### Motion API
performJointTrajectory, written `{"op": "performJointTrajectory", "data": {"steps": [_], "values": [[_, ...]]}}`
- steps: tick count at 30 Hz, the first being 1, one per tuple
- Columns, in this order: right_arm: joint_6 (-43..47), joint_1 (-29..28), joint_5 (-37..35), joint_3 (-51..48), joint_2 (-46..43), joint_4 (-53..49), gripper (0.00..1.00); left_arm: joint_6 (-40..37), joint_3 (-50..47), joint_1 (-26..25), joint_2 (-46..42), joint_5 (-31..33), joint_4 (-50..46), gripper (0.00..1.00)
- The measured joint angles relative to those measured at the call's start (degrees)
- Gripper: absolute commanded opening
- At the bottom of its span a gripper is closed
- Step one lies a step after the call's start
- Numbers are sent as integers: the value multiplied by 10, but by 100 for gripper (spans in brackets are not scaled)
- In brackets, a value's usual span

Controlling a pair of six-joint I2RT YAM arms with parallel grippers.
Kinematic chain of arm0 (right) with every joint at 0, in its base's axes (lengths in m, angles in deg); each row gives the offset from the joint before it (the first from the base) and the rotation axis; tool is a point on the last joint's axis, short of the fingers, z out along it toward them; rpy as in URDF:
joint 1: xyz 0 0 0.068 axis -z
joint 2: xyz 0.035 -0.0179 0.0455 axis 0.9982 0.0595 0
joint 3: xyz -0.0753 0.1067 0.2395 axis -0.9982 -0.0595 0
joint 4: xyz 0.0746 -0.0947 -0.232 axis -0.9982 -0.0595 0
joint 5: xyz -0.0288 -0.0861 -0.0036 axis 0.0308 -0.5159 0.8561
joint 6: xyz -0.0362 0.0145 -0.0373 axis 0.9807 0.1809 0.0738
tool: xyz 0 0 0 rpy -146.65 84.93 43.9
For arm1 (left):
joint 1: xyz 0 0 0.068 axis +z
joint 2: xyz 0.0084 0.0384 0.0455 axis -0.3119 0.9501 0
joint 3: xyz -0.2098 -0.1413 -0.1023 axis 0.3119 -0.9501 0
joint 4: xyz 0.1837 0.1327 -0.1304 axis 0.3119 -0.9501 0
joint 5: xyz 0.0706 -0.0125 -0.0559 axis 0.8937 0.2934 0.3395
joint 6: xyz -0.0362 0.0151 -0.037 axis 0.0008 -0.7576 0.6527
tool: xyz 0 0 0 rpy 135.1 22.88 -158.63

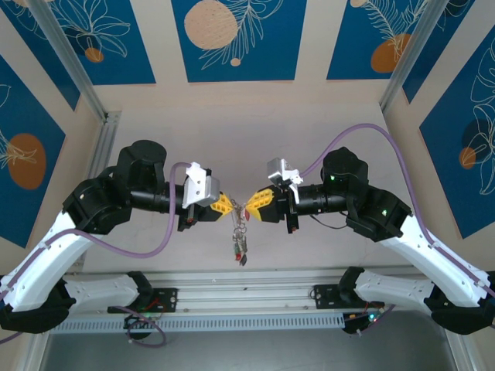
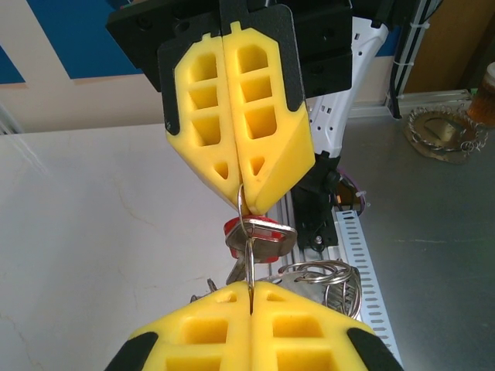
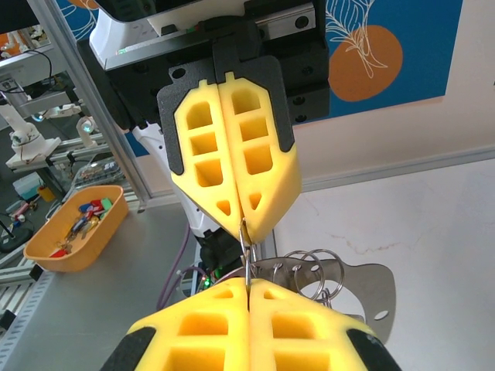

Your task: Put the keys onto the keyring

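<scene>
above the table (image 1: 255, 131), the left gripper (image 1: 229, 205) and right gripper (image 1: 254, 204) met tip to tip. each had its jaws closed on the thin keyring (image 2: 242, 212), pinched between them. keys (image 1: 240, 249) hung from it in a bunch, a red key (image 2: 263, 225) among them, with small rings (image 2: 325, 277) beside. the hold looked slight: only the very tips nipped the wire, so a pull or twist by either arm could slide it free and drop the bunch onto the rail (image 1: 255, 297) below.
</scene>
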Motion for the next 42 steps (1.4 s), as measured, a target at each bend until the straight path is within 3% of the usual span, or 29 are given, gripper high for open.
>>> {"op": "performJointTrajectory", "data": {"steps": [42], "values": [[7, -5, 20, -4, 2, 16, 0, 7, 0, 0, 0, -13, 3, 0]]}}
